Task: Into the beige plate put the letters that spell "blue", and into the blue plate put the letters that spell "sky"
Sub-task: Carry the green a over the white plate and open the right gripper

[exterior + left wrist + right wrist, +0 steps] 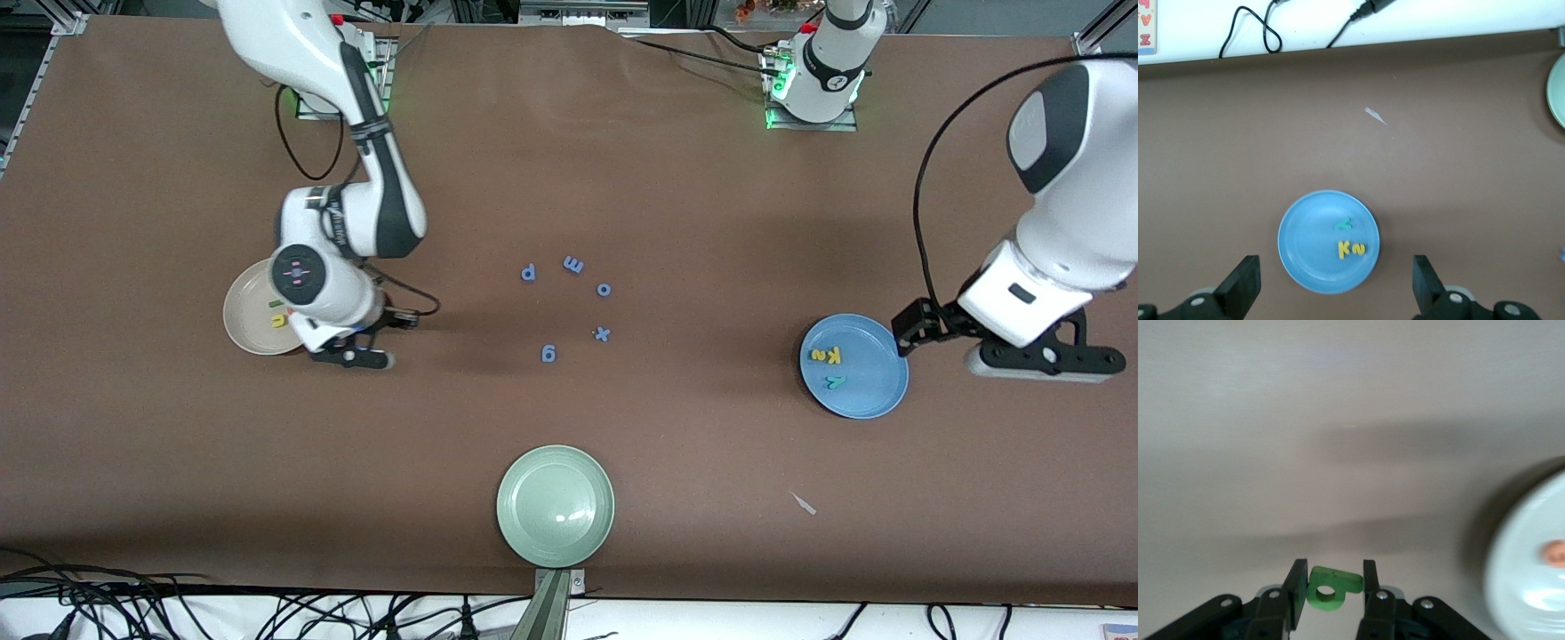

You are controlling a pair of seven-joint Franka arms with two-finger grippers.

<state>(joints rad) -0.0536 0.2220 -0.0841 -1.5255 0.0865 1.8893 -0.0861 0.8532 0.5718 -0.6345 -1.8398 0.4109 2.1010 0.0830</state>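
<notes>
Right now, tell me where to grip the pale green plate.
The pale green plate lies flat and looks too wide to span: pinch its raised rim, one finger inside, one outside, from above, at the edge farther from the front camera; the nearer edge meets the table's edge.

The desk (622, 178) wears a matt brown cloth-like cover. The pale green plate (556, 506) shines glossy, as does the beige plate (1531, 573). The light green b (1331, 590) looks soft, matt foam between matt black plastic fingers (1297, 590)
</notes>
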